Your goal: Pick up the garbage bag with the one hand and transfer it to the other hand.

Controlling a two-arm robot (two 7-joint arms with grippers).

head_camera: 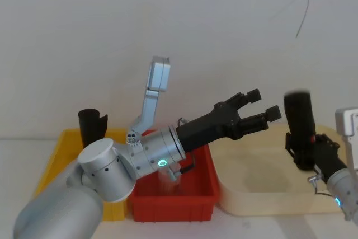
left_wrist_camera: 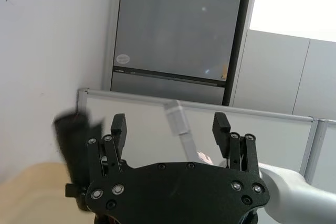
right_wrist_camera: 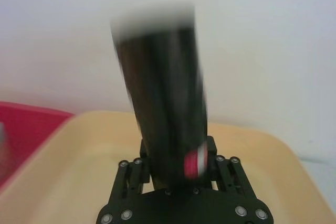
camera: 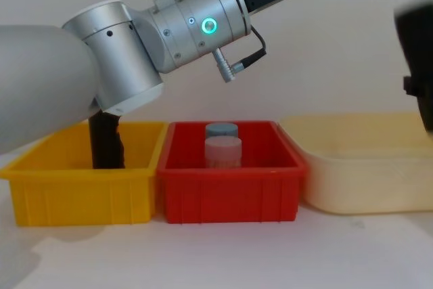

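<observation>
Apparently the handover is done: the right claw [head_camera: 306, 154] grips the upright garbage bag [head_camera: 298, 117], and the left claw [head_camera: 264, 104] gapes empty just beside it.

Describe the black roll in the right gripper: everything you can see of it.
The tall black roll of plastic garbage bags is a dark, faintly glossy cylinder with lengthwise creases. It stands nearly upright in the air above the cream plastic tub. The black two-finger right gripper clamps its lower end from both sides; its top is free. The open left gripper is beside it, apart.
</observation>
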